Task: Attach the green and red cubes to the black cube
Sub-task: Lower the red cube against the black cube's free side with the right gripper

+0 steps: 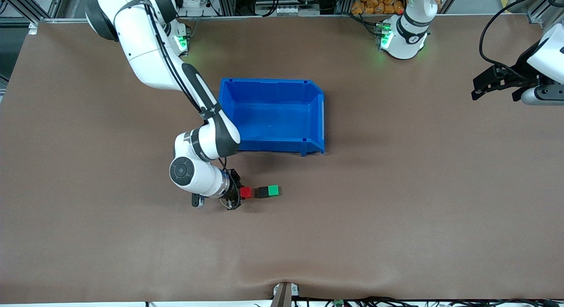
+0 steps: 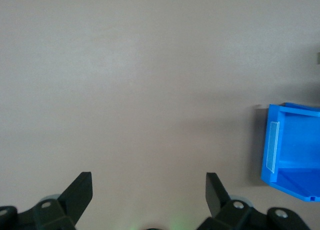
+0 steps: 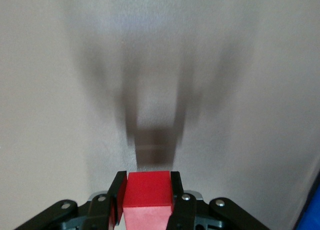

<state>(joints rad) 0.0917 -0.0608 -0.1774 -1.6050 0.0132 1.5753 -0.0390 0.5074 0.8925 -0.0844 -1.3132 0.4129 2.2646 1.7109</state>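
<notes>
Right gripper point(image 3: 148, 197) pinches smooth red cube point(image 3: 148, 195) — left gripper point(image 2: 149, 190) idle

Three cubes — one red cube point(image 1: 246, 192); one black cube point(image 1: 263, 192); one green cube point(image 1: 273, 190); one blue bin point(image 1: 229, 98).

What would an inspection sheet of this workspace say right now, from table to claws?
Surface: brown table, bare apart from the items below.
Job's things: red cube held in the right claw; black cube and green cube side by side on the table; red next to black, contact unclear.
Clutter: blue bin, nothing seen inside.
Claws: right claw shut on red cube; left claw open, waiting above bare table.
Cables: along the table's edges.
Surroundings: metal framing by the arm bases.
</notes>
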